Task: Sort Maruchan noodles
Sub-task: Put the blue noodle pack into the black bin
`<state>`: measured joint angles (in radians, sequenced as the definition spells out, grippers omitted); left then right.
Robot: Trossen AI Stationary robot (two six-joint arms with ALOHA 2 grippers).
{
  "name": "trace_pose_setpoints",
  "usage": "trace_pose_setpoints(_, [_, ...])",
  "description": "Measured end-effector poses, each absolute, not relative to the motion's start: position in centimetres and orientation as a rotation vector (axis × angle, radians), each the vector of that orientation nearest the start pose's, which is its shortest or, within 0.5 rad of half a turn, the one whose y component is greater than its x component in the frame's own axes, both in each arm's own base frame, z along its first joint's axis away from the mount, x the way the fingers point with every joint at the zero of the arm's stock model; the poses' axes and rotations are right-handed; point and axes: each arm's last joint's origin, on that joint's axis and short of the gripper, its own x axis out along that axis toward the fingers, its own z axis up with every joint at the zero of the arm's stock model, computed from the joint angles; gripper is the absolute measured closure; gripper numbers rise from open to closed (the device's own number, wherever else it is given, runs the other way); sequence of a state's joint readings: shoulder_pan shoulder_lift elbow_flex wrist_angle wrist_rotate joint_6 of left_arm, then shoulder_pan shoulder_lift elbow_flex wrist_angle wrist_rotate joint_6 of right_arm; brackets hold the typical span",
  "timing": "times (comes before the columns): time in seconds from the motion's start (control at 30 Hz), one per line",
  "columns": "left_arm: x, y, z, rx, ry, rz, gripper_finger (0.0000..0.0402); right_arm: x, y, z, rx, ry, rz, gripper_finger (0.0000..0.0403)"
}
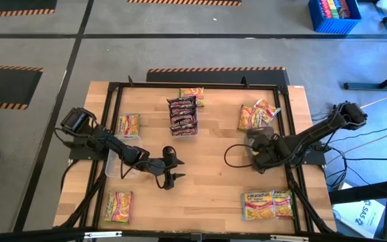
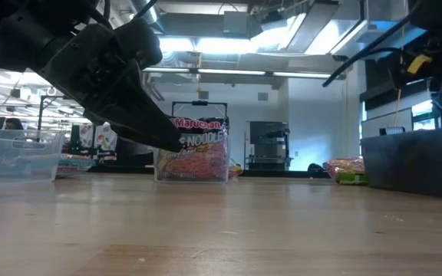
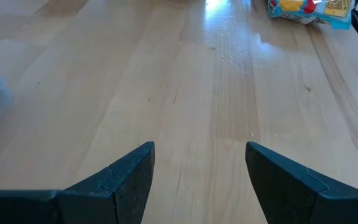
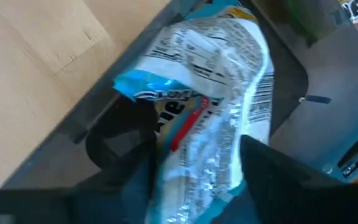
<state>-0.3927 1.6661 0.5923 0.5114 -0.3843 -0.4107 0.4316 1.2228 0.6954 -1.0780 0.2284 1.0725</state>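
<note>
The right gripper sits at about three o'clock on the table, close to the edge frame, and its fingers are closing in on a light blue packet, crumpled in a dark bin with its printed back showing. It seems to be about to grasp that packet, though I can't tell where the blue ones are meant to go.

The left gripper hovers low over bare wood just left of the table's centre, fingers spread wide with nothing between them, apparently waiting for its next pick.

The rest of the noodles look partly grouped already. Dark maroon packets stand stacked on edge in a clear bin near twelve o'clock, probably so they pack tightly. A yellow-pink packet lies just behind that bin. More packets are heaped at two o'clock, one lies at ten, one at seven, and a pair lies flat at five. Another clear bin stands beside the left arm.
</note>
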Motion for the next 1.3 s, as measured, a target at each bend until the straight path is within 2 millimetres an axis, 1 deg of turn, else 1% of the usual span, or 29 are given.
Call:
trace_pose_setpoints(0.13, [27.7, -10.3, 13.0, -0.190, 0.506, 0.097, 0.0155, 15.5, 6.4, 18.3, 0.314, 1.381, -0.620, 0.0287])
trace_pose_setpoints(0.23, [27.7, -10.3, 13.0, -0.191, 0.506, 0.097, 0.0155, 15.5, 6.4, 18.3, 0.294, 1.384, -0.608, 0.0366])
trace_pose_setpoints(0.27, [27.7, -10.3, 13.0, -0.190, 0.506, 0.097, 0.0155, 15.5, 6.4, 18.3, 0.285, 1.388, -0.600, 0.0382])
trace_pose_setpoints(0.3, [27.7, -10.3, 13.0, -0.190, 0.506, 0.097, 0.0155, 15.5, 6.4, 18.3, 0.281, 1.390, -0.597, 0.0389])
trace_pose_setpoints(0.4, [27.7, -10.3, 13.0, -0.190, 0.506, 0.096, 0.0155, 15.5, 6.4, 18.4, 0.271, 1.396, -0.592, 0.0381])
trace_pose_setpoints(0.5, [27.7, -10.3, 13.0, -0.190, 0.506, 0.095, 0.0155, 15.6, 6.4, 19.3, 0.240, 1.409, -0.593, 0.0393])
trace_pose_setpoints(0.63, [27.7, -10.3, 13.0, -0.190, 0.506, 0.094, 0.0155, 15.5, 6.3, 21.6, 0.206, 1.400, -0.598, 0.0395])
trace_pose_setpoints(0.73, [27.7, -10.3, 13.0, -0.190, 0.507, 0.094, 0.0155, 15.7, 6.4, 23.2, 0.197, 1.374, -0.566, 0.0399])
trace_pose_setpoints(0.9, [27.7, -10.3, 13.0, -0.190, 0.507, 0.093, 0.0155, 16.1, 6.5, 26.0, 0.208, 1.328, -0.543, 0.0400])
trace_pose_setpoints(1.07, [27.7, -10.3, 13.0, -0.189, 0.507, 0.092, 0.0155, 17.1, 7.0, 28.4, 0.241, 1.228, -0.452, 0.0401])
trace_pose_setpoints(1.2, [27.7, -10.3, 13.0, -0.189, 0.507, 0.092, 0.0155, 18.5, 7.6, 29.0, 0.255, 1.116, -0.328, 0.0401])
trace_pose_setpoints(1.3, [27.7, -10.3, 13.0, -0.189, 0.507, 0.091, 0.0155, 20.0, 8.3, 28.9, 0.243, 1.037, -0.234, 0.0400])
